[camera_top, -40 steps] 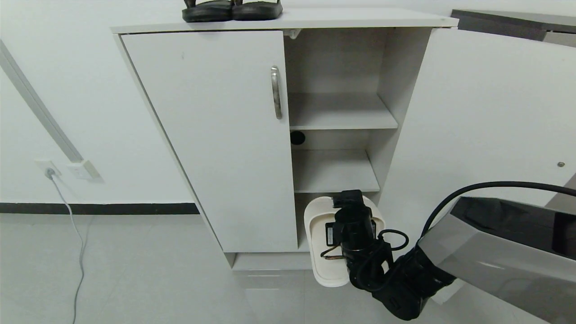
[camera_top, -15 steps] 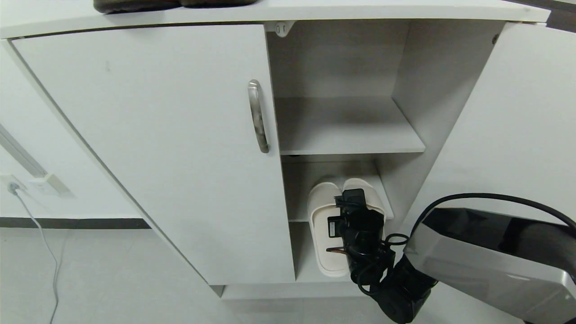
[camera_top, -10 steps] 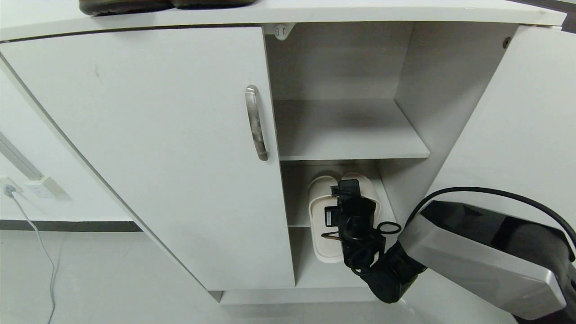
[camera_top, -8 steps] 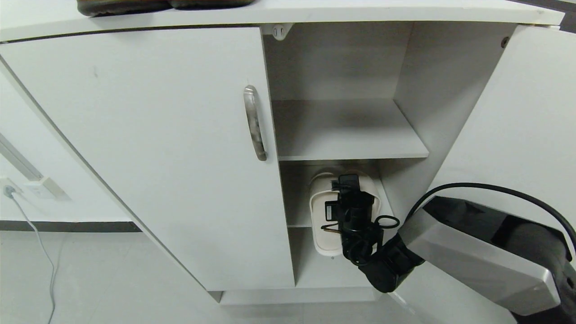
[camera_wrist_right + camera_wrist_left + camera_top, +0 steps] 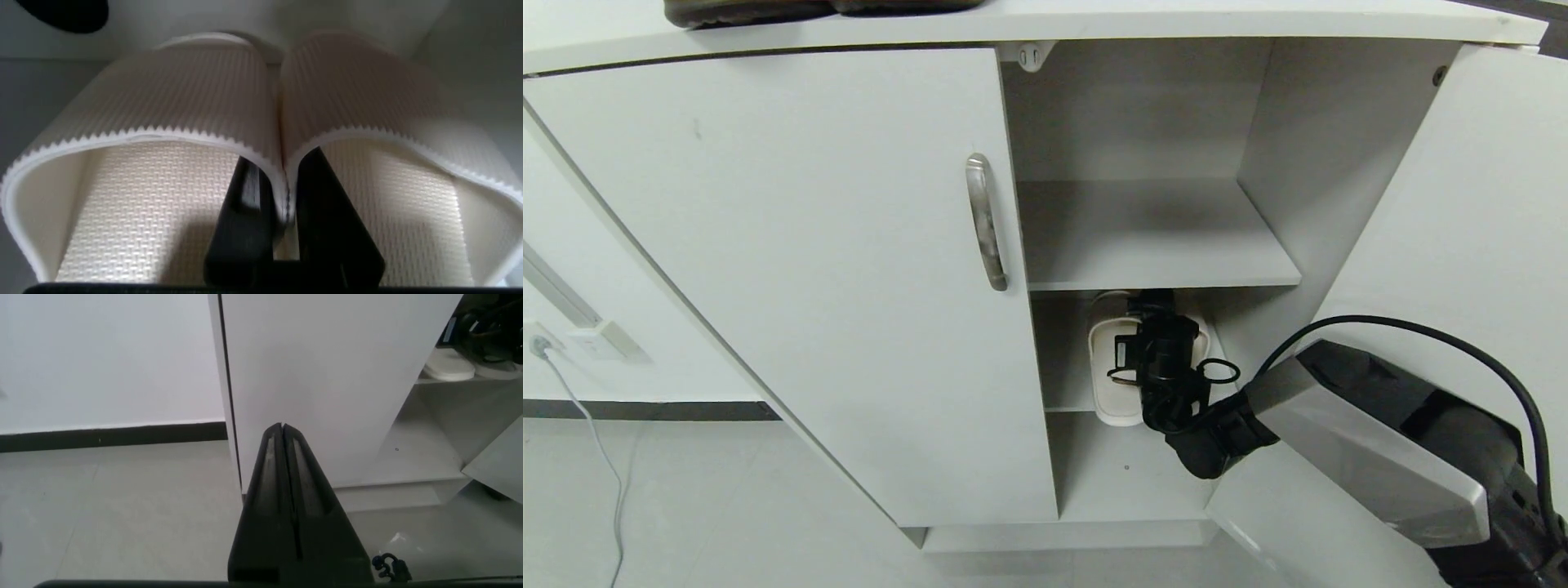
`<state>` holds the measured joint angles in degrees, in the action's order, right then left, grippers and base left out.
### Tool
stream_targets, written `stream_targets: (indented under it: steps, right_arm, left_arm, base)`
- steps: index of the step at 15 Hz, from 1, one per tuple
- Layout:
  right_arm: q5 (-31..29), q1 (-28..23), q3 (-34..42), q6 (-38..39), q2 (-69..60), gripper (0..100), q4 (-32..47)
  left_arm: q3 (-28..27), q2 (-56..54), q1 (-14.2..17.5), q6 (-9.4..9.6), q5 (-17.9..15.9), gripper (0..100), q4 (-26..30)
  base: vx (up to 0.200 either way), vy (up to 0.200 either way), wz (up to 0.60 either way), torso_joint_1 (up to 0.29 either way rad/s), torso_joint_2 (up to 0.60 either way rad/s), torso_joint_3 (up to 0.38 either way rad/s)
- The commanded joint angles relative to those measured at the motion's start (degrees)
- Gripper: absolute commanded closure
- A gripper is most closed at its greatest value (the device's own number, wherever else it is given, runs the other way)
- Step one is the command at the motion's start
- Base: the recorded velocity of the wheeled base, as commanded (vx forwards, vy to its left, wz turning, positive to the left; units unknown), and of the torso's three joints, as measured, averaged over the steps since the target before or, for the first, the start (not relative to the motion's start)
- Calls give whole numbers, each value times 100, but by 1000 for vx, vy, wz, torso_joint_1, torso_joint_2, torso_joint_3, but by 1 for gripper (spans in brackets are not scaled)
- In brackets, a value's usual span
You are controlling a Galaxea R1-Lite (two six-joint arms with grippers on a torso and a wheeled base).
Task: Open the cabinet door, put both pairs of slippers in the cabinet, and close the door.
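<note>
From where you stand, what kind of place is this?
Probably a home hallway, or a room set up like one. A white shoe cabinet stands against the wall, with white slippers inside and dark slippers on top. There is a tiled floor and a wall socket.

Cream slippers [image 5: 1107,392] inside cabinet [image 5: 1307,147], right door [image 5: 1470,212] open

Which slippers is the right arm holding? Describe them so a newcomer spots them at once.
Start at the white cabinet, its right door swung open. In the open half, at the second shelf down, the right gripper pinches the cream ribbed slippers together by their inner edges. The other pair is dark and sits on the cabinet top.
</note>
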<state>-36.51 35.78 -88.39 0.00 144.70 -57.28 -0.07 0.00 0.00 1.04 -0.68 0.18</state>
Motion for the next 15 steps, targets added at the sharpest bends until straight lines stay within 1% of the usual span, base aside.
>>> stream_targets:
  steps: [1,7,15]
  right_arm:
    - [39,-36,-99,0,84,100,51]
    - [83,-106,-310,0,172,100,270]
    - [83,-106,-530,9,339,100,349]
  left_arm:
    - [-1,0,0,2,-2,100,-1]
    - [-1,0,0,2,-2,100,-1]
    - [-1,0,0,2,-2,100,-1]
  base:
    - [0,0,0,0,0,0]
    - [0,0,0,0,0,0]
    - [0,0,0,0,0,0]
